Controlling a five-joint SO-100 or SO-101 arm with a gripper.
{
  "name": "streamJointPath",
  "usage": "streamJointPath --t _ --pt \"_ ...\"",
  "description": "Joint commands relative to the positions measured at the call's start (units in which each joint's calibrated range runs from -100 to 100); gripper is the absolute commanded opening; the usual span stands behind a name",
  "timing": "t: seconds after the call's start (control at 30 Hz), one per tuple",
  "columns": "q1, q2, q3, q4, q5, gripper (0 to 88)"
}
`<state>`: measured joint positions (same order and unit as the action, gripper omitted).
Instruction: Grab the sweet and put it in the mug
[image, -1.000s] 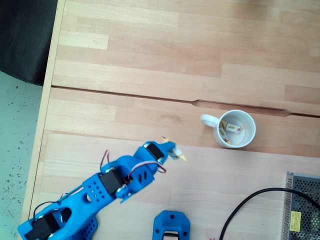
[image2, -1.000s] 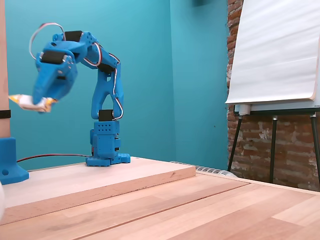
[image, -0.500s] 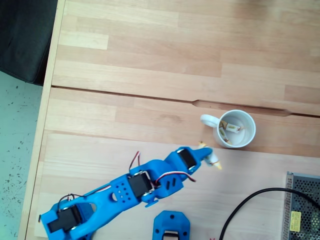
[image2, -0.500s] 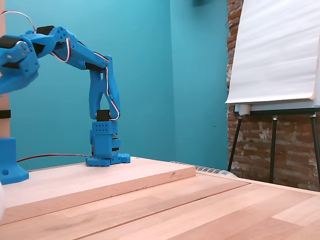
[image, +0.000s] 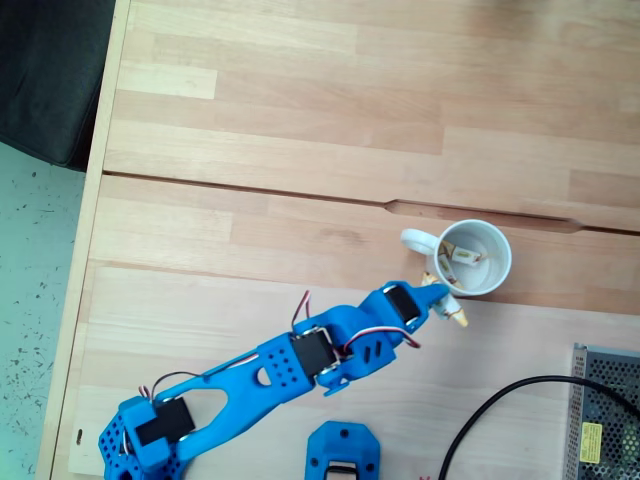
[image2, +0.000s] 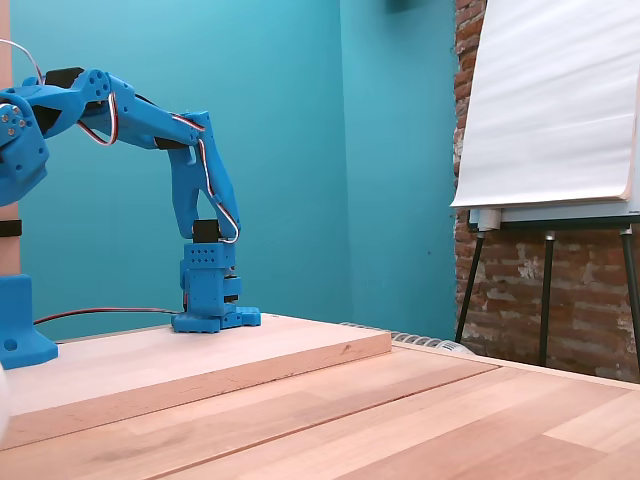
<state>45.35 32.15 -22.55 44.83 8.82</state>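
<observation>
Seen from above, the white mug (image: 497, 262) stands right of centre on the wooden table, its handle to the left, with sweets (image: 464, 258) lying inside. My blue gripper (image: 441, 297) reaches from the lower left and is shut on the sweet (image: 446, 305), a white wrapped candy with golden twisted ends. It hangs just below and left of the mug's rim, outside the mug. In the side view the blue arm (image2: 150, 110) stretches to the left edge, where its gripper end is cut off.
A black cable (image: 510, 400) and a metal mesh box (image: 606, 412) lie at the lower right. A blue printed part (image: 343, 453) sits at the bottom edge. A raised wooden board (image2: 200, 360) carries the arm's base. A whiteboard on an easel (image2: 550, 110) stands behind.
The arm has stretched further right, carrying the sweet from the middle of the table up to the mug's lower left rim. In the side view the gripper has left the frame.
</observation>
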Motion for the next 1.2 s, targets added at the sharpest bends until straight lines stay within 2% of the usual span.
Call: streamJointPath --t 0.0,0.17,0.57,1.17 --pt "0.48 1.41 -9.03 -2.33 -0.15 3.5" --pt "1.2 6.14 -15.55 -7.09 -0.15 3.5" --pt "1.35 10.53 -17.33 -17.58 -0.05 3.5" --pt "1.28 10.96 -13.14 -11.85 -0.44 3.5"
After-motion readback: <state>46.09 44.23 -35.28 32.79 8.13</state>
